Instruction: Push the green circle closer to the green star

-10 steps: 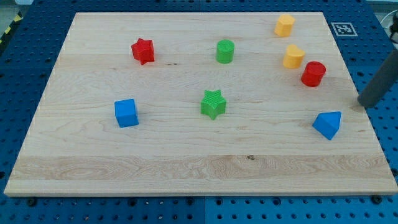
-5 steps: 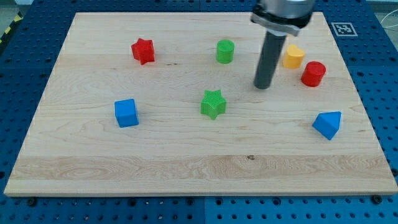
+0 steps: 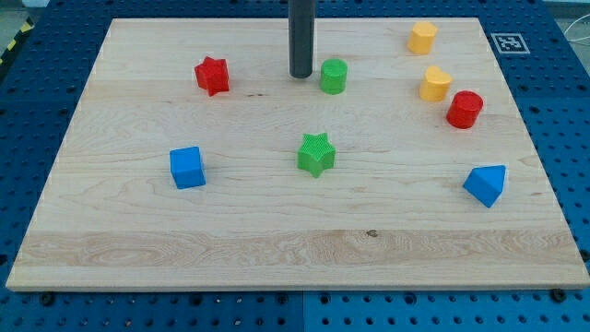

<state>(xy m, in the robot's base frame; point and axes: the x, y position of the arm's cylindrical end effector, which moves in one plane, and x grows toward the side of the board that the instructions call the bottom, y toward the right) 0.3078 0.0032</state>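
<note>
Sitting near the top edge of the board, a little right of its middle, the green circle (image 3: 334, 76) stands upright as a short ribbed cylinder, well apart from the green star (image 3: 316, 154), which lies below it toward the board's centre. My tip (image 3: 300, 75) rests just beside the circle on its left side, close but seemingly not touching; it is a bare rod with no fingers, so it holds nothing and can only push. The circle looks light, rigid and likely to slide easily on the smooth wood, and its round wall may let it roll off a glancing contact, so I judge the push should land squarely on its top-edge side, aimed down at the star. Farther out, a red star (image 3: 212, 75) lies toward the left edge.
</note>
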